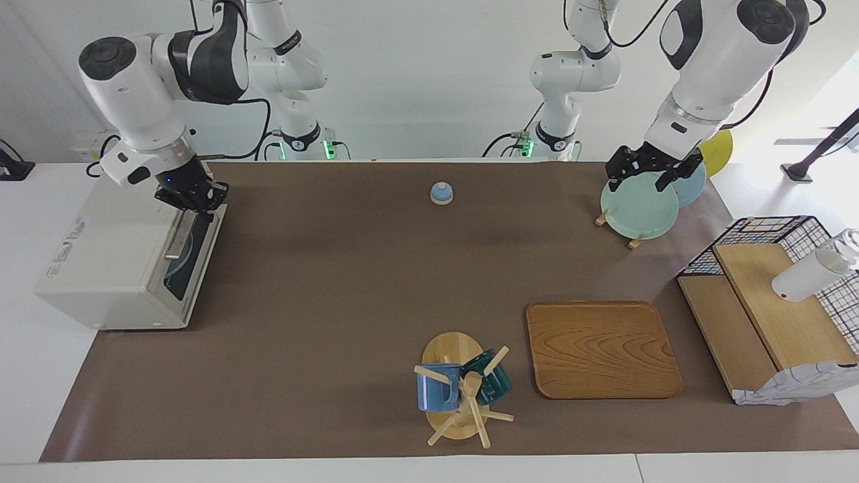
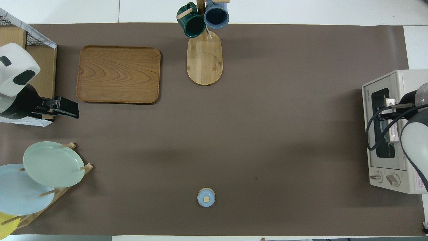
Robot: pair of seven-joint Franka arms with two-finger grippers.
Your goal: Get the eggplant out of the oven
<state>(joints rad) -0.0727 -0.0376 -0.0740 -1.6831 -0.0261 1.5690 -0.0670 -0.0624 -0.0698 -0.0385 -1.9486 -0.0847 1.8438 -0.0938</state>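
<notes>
Brown mat; right jaws closed at oven (image 1: 127,258) door's top edge.

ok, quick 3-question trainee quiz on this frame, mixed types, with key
1. True or false: the oven door is shut.
2. The right gripper is at: A) the oven's door handle B) the wooden tray C) the mug tree
3. What is the left gripper over?

Key
1. True.
2. A, shut beside the handle.
3. The mat, between the wooden tray and the plate rack; it is open and waits.
</notes>
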